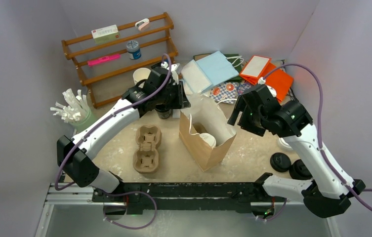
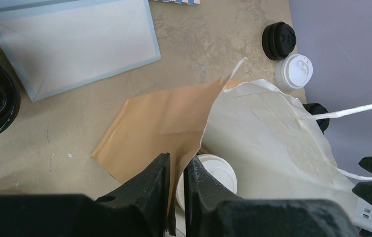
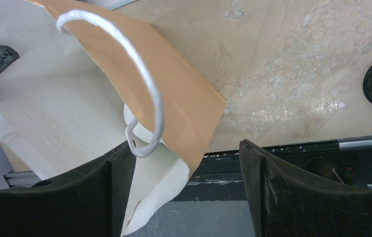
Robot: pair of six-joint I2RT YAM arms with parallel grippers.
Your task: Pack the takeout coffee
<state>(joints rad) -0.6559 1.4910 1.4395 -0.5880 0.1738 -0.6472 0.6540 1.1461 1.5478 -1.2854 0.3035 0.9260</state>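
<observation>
A kraft paper bag [image 1: 208,153] stands open in the middle of the table. Inside it sits one takeout coffee [image 1: 207,139] with a white lid, also seen in the left wrist view as the lidded cup [image 2: 218,170] under the bag's rim. My left gripper [image 1: 183,101] is at the bag's back left corner. Its jaws [image 2: 177,160] stand a narrow gap apart, with the brown bag wall [image 2: 164,113] passing between them. My right gripper [image 1: 237,114] hovers at the bag's right rim. It [image 3: 186,148] is wide open, with the bag's corner [image 3: 184,94] and white cord handle [image 3: 149,89] by its left finger.
A pulp cup tray [image 1: 146,148] lies left of the bag and a black cup [image 1: 163,111] behind it. Black lids [image 1: 280,162] and a white lid [image 1: 286,144] lie right. At the back are a wooden rack [image 1: 119,49], blue envelopes [image 1: 211,71] and orange packets [image 1: 265,74].
</observation>
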